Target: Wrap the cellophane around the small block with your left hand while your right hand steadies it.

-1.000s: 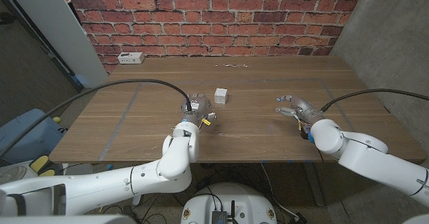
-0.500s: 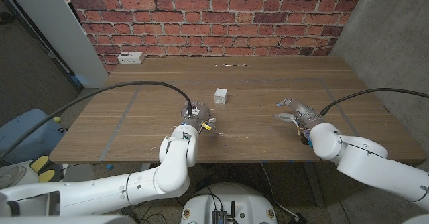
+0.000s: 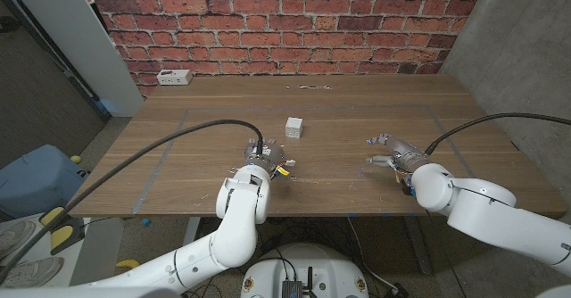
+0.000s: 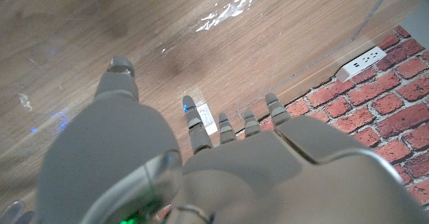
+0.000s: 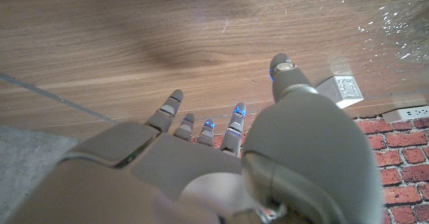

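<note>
— Drifting back toward the near edge, that left hand (image 3: 264, 160)? Sat closer to the small block (image 3: 294, 127) a second ago.

— Yes, drawn back along the surface (image 3: 178, 155), away from the block and apart from it now. Fingers (image 4: 193, 120) released and stretched out, clasping nothing.

— And the right hand (image 3: 391, 148)?

— Barely shifted. Stands toward the right edge, well apart from the block, fingers (image 5: 175, 102) spread and empty. Looks opened a touch wider than a second ago.

— Block itself moved at all?

— No. Same spot, around the middle of the surface, a little toward the far edge, upright and bare. Touched by neither hand.

— Any sign of the cellophane (image 4: 231, 9)?

— Only as thin glints on the wood in the head view and both wrist views, out ahead of the left fingers. Too faint to place against an edge or corner. Not lying on the block, as far as can be seen.

— So, for the task?

— Probably nothing gained yet. No wrapping begun, no steadying either. Seems more like lining up than working. Hard to call the retreat progress, with the left hand ending farther from the block.

— Needed next, at a guess?

— Right hand over to brace the block, left hand onto the film. Worth minding: clear film easy to lose against the wood.
</note>
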Controlling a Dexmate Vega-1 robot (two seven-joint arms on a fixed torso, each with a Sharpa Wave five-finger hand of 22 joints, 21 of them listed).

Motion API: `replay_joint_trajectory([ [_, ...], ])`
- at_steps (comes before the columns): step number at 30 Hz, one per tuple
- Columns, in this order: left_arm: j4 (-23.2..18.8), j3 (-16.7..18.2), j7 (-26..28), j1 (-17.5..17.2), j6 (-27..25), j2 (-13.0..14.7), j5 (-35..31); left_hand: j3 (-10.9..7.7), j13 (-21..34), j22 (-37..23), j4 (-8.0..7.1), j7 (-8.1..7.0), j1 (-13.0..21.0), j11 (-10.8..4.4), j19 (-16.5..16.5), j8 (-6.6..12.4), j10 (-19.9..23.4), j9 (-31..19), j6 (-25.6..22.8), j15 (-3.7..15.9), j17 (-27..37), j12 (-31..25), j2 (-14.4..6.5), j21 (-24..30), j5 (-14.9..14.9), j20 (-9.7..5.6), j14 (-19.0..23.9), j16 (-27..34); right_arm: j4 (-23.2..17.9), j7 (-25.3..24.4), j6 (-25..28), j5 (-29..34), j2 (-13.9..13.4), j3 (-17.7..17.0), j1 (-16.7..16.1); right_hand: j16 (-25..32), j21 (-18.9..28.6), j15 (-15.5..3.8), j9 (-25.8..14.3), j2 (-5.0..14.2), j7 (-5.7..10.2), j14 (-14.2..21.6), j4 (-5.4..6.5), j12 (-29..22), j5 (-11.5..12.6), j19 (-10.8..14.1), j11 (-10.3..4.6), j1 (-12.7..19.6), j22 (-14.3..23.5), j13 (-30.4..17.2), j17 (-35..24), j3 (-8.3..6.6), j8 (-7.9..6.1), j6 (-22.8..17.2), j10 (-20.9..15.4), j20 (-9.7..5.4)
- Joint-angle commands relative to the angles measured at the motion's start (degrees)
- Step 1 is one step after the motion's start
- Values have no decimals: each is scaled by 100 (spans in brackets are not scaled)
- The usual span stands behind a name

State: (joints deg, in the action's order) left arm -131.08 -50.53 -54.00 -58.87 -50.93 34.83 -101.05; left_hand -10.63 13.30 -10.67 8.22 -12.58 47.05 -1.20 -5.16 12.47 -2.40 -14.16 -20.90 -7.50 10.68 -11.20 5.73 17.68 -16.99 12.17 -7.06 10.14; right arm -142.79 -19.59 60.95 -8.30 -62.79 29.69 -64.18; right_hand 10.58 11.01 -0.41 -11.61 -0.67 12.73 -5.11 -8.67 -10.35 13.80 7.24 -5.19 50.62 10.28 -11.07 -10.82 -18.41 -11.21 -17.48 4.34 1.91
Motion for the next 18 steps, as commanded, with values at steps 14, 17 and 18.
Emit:
replay_joint_trajectory([
  [14,339,1364,-2265,-1379,2744,-2419,-3717,-47,-7,-3,-47,9,558,361,-486,-76,-887,-142,901,-349,-14,4,-383,-447,174,23,-877,9,-257,1164,1539,-421,-203,1518,1855,-23,-78,167,-157,260,-7,-965,66,11,42,-955,39,566,6,-34,-54,187,41,776,1221,188],
  [17,435,1385,-2457,-1369,2867,-2571,-3945,21,-4,-6,-87,6,518,443,-607,-85,-1020,-170,1096,-389,-9,-3,-355,-520,197,23,-973,14,-229,1301,1610,-469,-206,1743,2114,-4,-69,189,-164,291,-5,-1095,96,12,40,-1125,81,588,4,-37,-63,244,47,962,1418,217],
  [18,466,1397,-2496,-1377,2903,-2631,-4021,29,-4,-6,-93,3,516,442,-626,-81,-1039,-176,1120,-400,-8,-6,-357,-532,200,23,-998,12,-223,1316,1599,-487,-210,1774,2153,-2,-62,197,-166,295,-5,-1119,101,4,39,-1140,90,590,4,-37,-64,256,47,993,1433,224],
])
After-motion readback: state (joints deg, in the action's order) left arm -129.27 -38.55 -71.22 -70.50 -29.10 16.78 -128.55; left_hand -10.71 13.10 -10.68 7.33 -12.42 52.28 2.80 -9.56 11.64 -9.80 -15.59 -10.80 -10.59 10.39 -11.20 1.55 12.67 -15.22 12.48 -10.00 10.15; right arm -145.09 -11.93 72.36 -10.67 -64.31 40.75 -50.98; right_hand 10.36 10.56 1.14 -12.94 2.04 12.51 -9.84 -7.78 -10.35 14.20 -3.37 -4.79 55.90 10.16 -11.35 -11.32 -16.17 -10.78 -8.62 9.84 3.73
